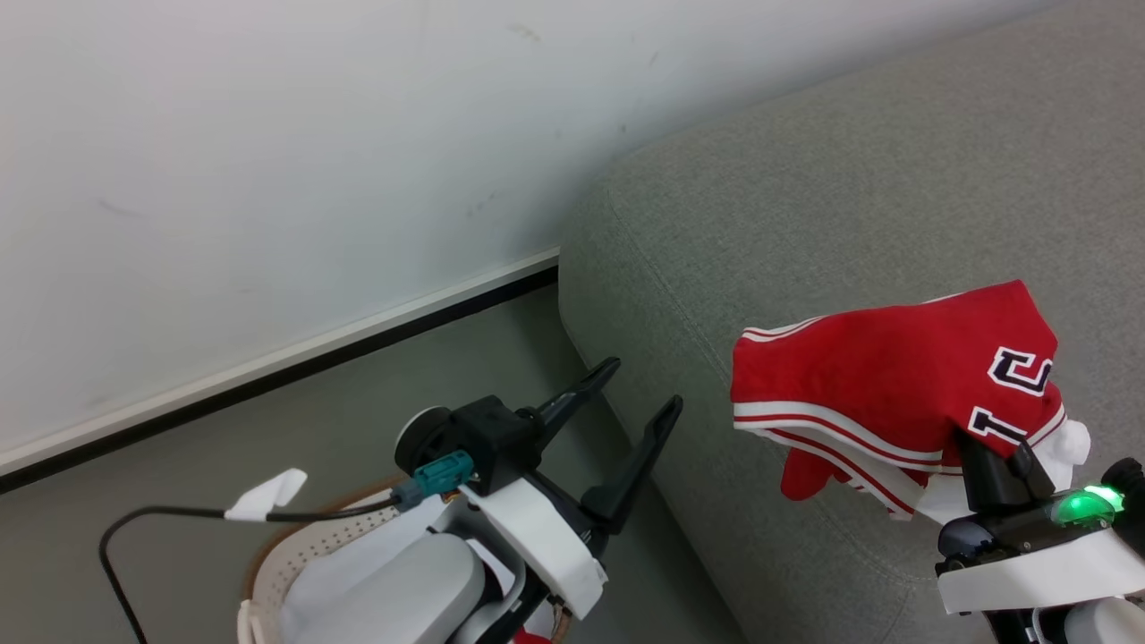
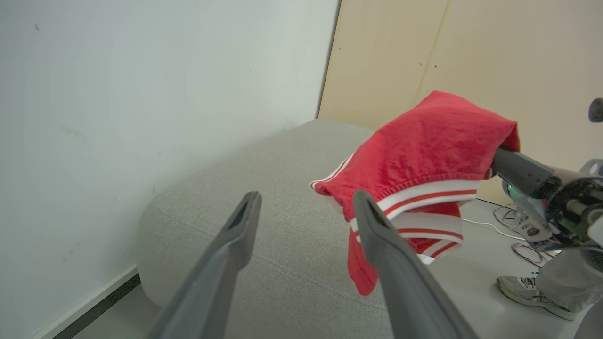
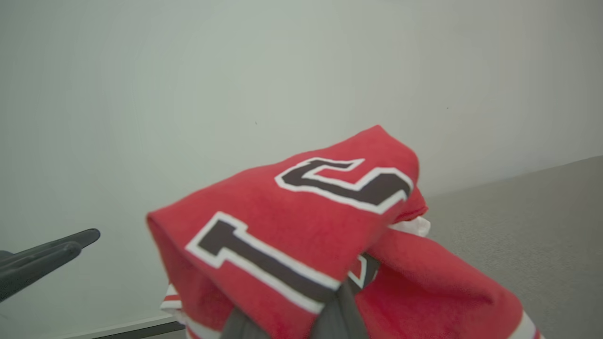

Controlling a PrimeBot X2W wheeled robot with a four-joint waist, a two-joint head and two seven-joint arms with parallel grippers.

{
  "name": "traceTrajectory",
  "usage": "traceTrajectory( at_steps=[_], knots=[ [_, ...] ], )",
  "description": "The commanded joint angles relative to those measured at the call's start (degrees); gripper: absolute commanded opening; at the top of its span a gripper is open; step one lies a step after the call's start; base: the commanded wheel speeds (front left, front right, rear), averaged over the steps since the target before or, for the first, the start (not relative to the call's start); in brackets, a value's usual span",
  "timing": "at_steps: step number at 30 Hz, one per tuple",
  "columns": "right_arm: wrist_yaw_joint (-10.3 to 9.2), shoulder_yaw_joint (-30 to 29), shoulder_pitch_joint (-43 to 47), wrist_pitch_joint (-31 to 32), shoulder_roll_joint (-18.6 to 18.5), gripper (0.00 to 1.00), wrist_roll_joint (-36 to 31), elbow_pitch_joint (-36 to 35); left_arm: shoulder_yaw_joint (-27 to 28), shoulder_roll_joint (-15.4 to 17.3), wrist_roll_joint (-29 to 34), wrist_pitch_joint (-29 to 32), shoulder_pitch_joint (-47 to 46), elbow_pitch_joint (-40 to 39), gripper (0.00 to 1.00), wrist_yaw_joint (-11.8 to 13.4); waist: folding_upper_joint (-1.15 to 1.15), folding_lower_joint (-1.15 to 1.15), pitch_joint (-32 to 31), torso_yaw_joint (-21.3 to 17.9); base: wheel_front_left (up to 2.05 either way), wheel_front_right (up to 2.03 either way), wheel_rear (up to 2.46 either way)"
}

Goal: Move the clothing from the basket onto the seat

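**Basket** [image 1: 268, 555]: stands on the floor just beside the front corner of the seat [image 1: 805, 206], largely covered by the left arm. Its white lining shows. A small patch of red [image 1: 534, 638] sits at its lower edge, too little to say whether it is more clothing.

**Left hand** [image 1: 644, 383]: raised over the floor just short of the seat's front edge. The fingers are spread wide with nothing between them.

**Right hand** [image 1: 997, 461]: over the front part of the seat, clamped on the clothing [image 1: 877, 385] (its fingertips are buried in the folds). The clothing is a red garment with white stripes and black lettering. It lies bunched over this hand, with a tail hanging toward the seat's front edge. Whether that tail touches the seat cannot be told.

**Seat**: bare grey fabric behind the garment.

**Beyond the seat**: a white wall [image 1: 268, 179]. The left wrist view also shows a person's shoe [image 2: 532, 292] on the floor off the seat's far side.

**Finding**: the step in hand appears to be placing. The garment is out of the basket but not yet laid down.

**Next move**: the right hand should come down further in from the seat's front edge before it lets go, so the hanging tail does not drag the cloth off onto the floor. The left hand is free to go back to the basket.
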Motion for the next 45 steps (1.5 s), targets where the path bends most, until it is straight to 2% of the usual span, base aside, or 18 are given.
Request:
traceTrajectory(
  at_steps=[1,12,19,21,23,33,38,45],
  knots=[
    [-0.12,-0.78,0.92,-0.02,-0.02,0.00,-0.34,-0.66,-0.34,0.41,1.04,-0.65,-0.21,0.31,1.00,-0.20,0.00,0.00,1.26,-1.24,0.00,0.00,0.00],
    [-0.12,-2.43,0.23,-0.03,0.51,0.00,-1.08,-1.67,-1.22,0.01,1.60,-0.46,-1.03,1.15,1.00,-0.49,0.00,0.00,3.69,-1.24,0.00,0.00,0.00],
    [-0.12,-4.96,-7.27,-0.03,1.01,0.00,0.32,1.04,-1.60,1.97,2.49,2.18,-3.40,-1.77,1.00,-0.38,0.00,0.00,10.58,0.80,0.00,0.00,0.00],
    [-0.12,-5.15,-11.02,-0.03,-0.72,0.00,-1.19,2.59,-1.51,2.93,2.90,3.21,-4.39,-2.90,1.00,-0.30,0.00,0.00,13.30,1.53,0.00,0.00,0.00],
    [-0.12,-5.92,-14.69,-0.03,-0.76,0.00,0.44,4.13,-1.49,3.96,3.28,4.47,-5.31,-4.31,1.00,-0.33,0.00,0.00,16.17,2.37,0.00,0.00,0.00],
    [-0.12,-10.53,-32.99,-0.02,-9.68,0.00,6.58,15.98,-0.68,8.84,5.71,8.70,-10.39,-9.25,1.00,-0.70,0.00,0.00,28.66,8.56,0.00,0.00,0.00],
    [-0.12,-12.99,-40.00,-0.02,-14.87,0.00,7.74,22.67,0.14,9.58,5.98,8.85,-12.12,-10.94,1.00,-0.37,0.00,0.00,33.06,12.11,0.00,0.00,0.00],
    [-0.12,-12.00,-45.73,4.08,-18.15,0.00,5.23,35.32,0.78,9.50,5.93,7.83,-13.29,-11.67,1.00,-0.35,0.00,0.00,35.72,15.15,0.00,0.00,0.00]
  ],
)
